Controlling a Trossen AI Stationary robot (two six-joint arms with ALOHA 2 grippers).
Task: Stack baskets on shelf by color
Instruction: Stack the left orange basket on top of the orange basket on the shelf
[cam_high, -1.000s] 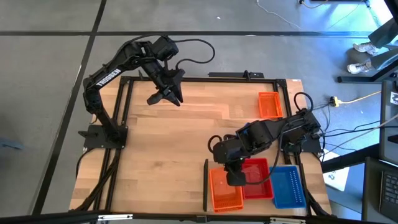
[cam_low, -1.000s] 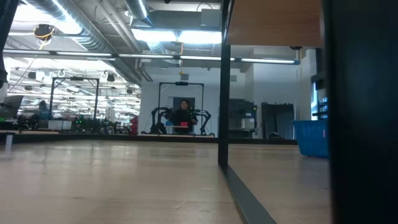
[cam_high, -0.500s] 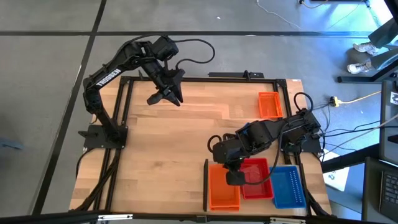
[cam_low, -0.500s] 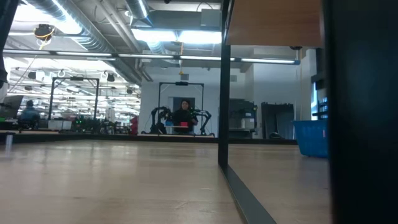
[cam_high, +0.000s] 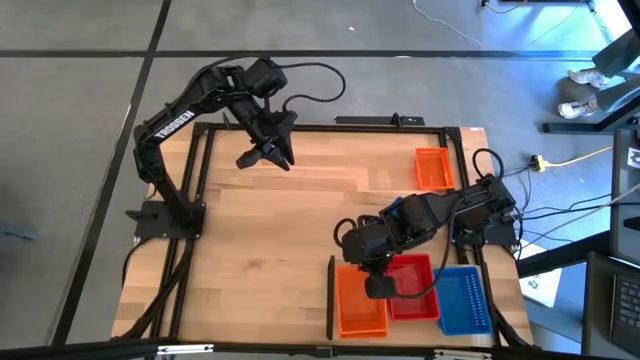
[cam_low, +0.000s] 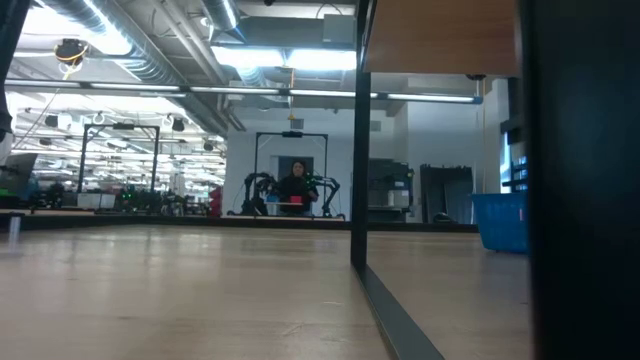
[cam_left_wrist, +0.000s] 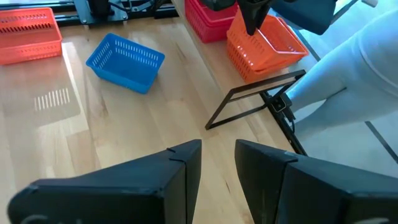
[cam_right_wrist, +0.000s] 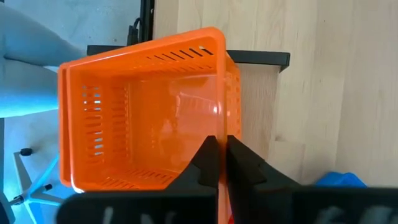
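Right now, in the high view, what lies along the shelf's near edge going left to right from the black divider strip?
Black divider strip → orange basket, with the right gripper shut on its wall → red basket → blue basket.

One word can be read: "TROSSEN", in white capitals along the upper segment of the left arm (cam_high: 175, 123), seen in the high view. The right arm shows no lettering that can be made out, and the baskets, the shelf board and the room in the low view carry no legible text, numbers or signs.
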